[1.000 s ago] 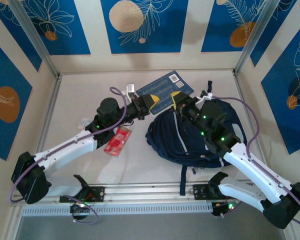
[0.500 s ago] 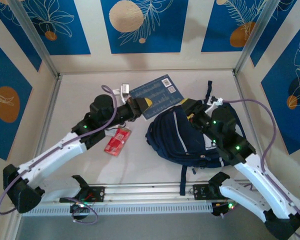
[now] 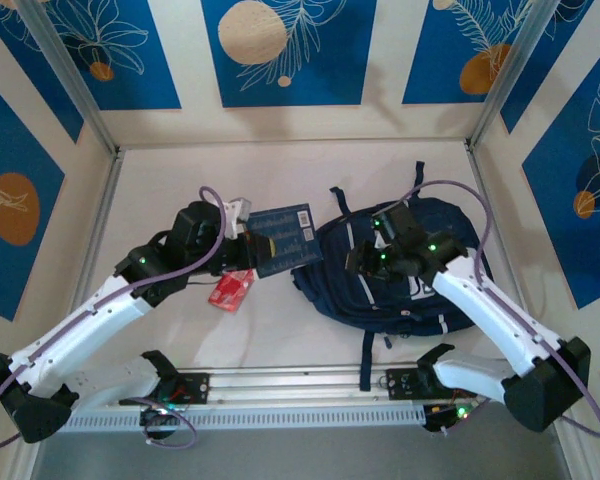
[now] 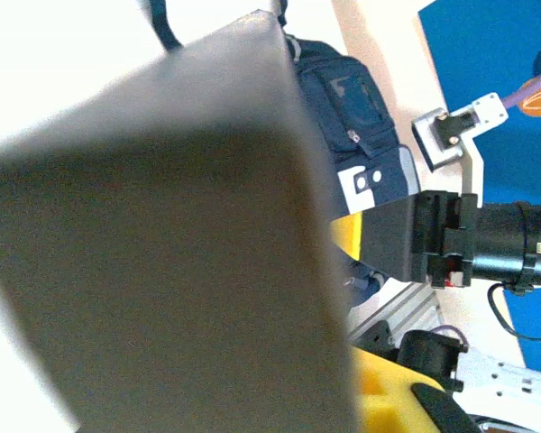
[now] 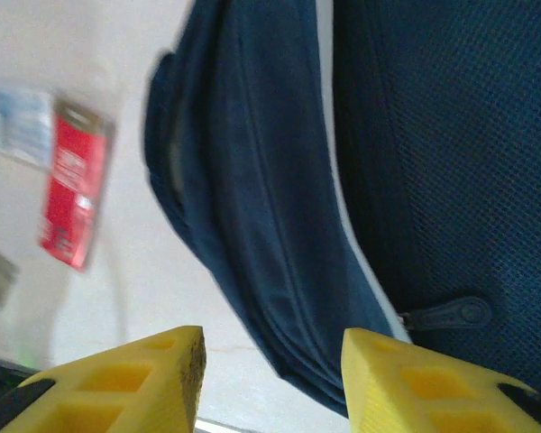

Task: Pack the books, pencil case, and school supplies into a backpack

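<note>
Left pincer (image 3: 252, 244) pinches 1 navy book (image 3: 290, 238); right pincer (image 5: 272, 350) hangs spread above the backpack (image 5: 252, 180).

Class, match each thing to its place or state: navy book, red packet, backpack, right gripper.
Things: 1 navy book; 2 red packet; 3 backpack; 4 right gripper.
States: A open, above the backpack; B small, lying on the table; C clamped in the left gripper; D large, dark navy fabric.
Pairs: 1-C; 2-B; 3-D; 4-A.

book (image 3: 283, 238) print blurred, nothing legible
</note>
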Available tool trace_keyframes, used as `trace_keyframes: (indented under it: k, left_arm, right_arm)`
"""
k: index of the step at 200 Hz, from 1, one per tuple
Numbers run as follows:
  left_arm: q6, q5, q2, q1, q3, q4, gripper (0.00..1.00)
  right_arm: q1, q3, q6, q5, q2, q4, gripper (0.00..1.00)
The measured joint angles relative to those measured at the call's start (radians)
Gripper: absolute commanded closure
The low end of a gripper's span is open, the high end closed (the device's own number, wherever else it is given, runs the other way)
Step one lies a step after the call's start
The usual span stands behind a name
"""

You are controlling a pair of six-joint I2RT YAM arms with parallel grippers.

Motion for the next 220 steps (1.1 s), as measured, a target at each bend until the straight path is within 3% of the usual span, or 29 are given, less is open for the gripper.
trace_keyframes:
  k: [31,69,193,205,220]
  left_arm:
    - [0.033,0.002,0.002,0.000,0.000,-0.031,1.00]
    - [0.051,0.009,-0.005,0.005,-0.012,-0.054,1.00]
    - [0.046,0.017,-0.083,0.046,-0.091,-0.051,1.00]
    - [0.046,0.017,-0.083,0.048,-0.095,-0.048,1.00]
    - [0.046,0.017,-0.083,0.053,-0.100,-0.046,1.00]
  right_arm:
    - [0.012,0.080,-0.056,0.044,0.108,-0.077,0.31]
    - [0.013,0.171,-0.118,0.080,0.312,-0.105,0.24]
    - [0.122,0.296,-0.230,0.286,0.588,-0.134,0.33]
    - [0.131,0.296,-0.234,0.303,0.609,-0.135,0.38]
    - [0.136,0.296,-0.241,0.314,0.624,-0.137,0.57]
